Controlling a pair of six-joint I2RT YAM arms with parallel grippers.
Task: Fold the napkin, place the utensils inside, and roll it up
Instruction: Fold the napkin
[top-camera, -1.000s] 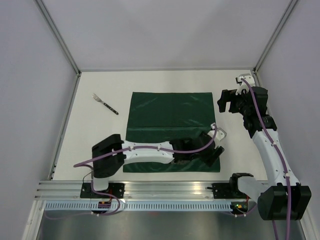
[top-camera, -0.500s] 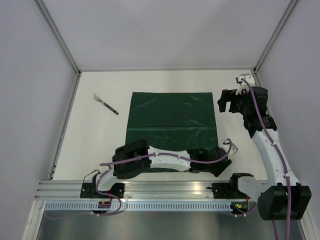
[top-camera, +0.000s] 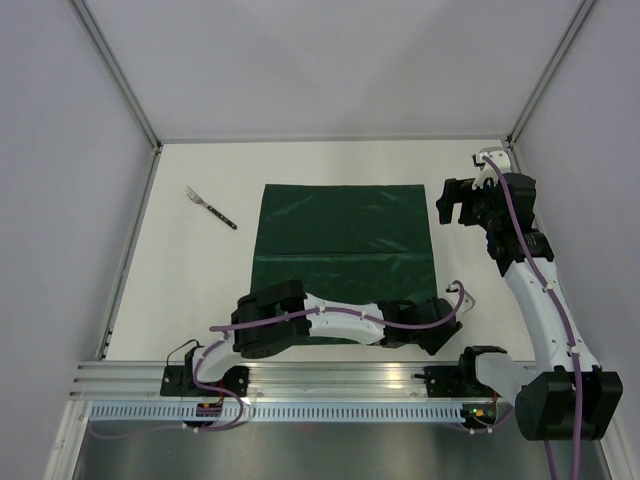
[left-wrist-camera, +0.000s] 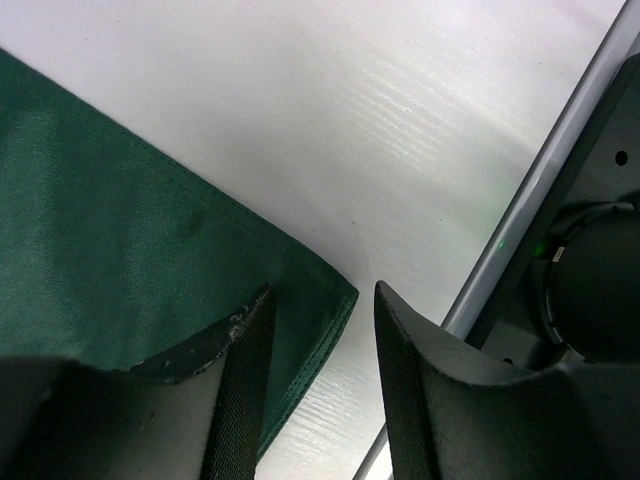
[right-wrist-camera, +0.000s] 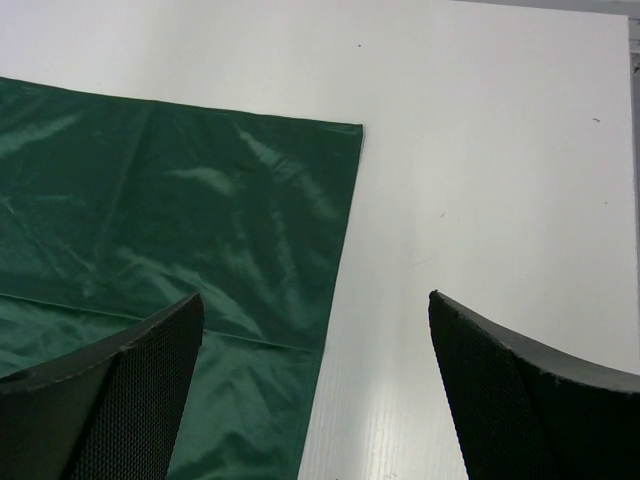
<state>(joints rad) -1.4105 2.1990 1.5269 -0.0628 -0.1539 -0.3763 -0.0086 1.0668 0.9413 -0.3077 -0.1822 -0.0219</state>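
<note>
Since a second ago the left arm (top-camera: 330, 318) has dropped low and stretched along the near edge of the counter (top-camera: 200, 270), carrying the left fingers (left-wrist-camera: 240, 380) out to the napkin's (top-camera: 340, 240) near right corner. The right arm has not shifted. The napkin lies flat and unfolded mid-counter, with the fork (top-camera: 210, 208) well apart off its far left corner.

In the left wrist view the fingers stand apart, gripping nothing, with the corner tip just reaching into the gap between them and the cloth spreading away to the left. The right fingers (right-wrist-camera: 520, 390) are spread wide and empty beside the far right corner, the napkin's right edge running between them.

Each arm is nearest its own right-side corner. The fold probably starts by pinching that near corner, which looks thin and flat on the counter.
</note>
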